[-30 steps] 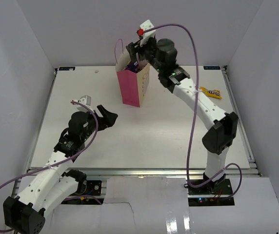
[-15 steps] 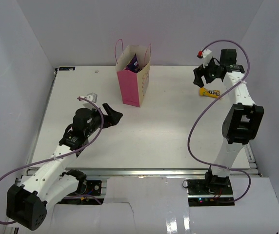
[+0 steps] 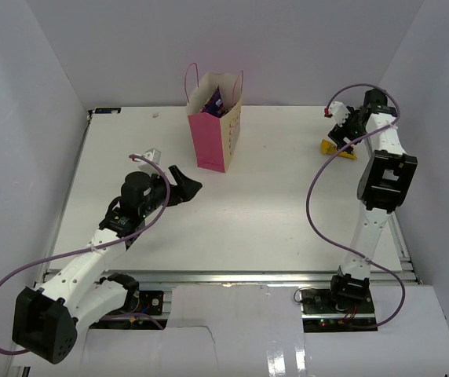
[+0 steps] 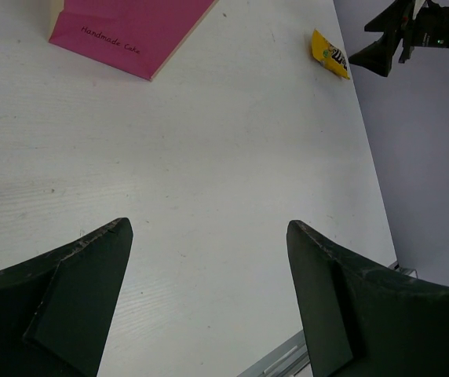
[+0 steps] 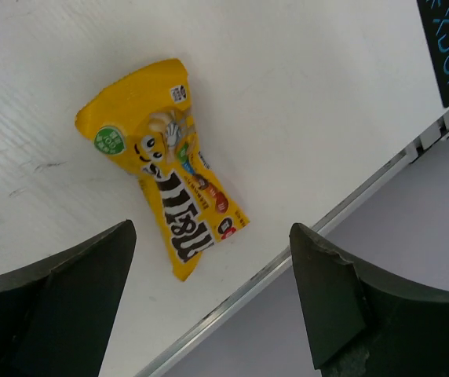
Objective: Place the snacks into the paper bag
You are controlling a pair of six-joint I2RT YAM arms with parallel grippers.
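Note:
The paper bag [image 3: 211, 133], pink-sided with a cream face, stands upright at the back middle of the table, and dark snack packets [image 3: 215, 101] show in its open top. A yellow candy packet [image 3: 340, 147] lies flat near the table's far right edge. My right gripper [image 3: 339, 129] hangs just above it, open. In the right wrist view the packet [image 5: 166, 169] lies just ahead of the open right gripper [image 5: 213, 229], with nothing between its fingers. My left gripper [image 3: 190, 181] hovers open and empty left of centre, pointing toward the bag [image 4: 130, 27]; the left wrist view also shows the yellow packet [image 4: 329, 53].
The table's metal edge rail [image 5: 287, 267] runs close beside the yellow packet, with the grey side wall [image 3: 436, 118] just beyond. A purple cable [image 3: 319, 188] loops off the right arm. White walls enclose the table on three sides.
My right arm swung away from the top of the bag to the far right edge and came down over the yellow packet. My left gripper crept slightly right and forward.

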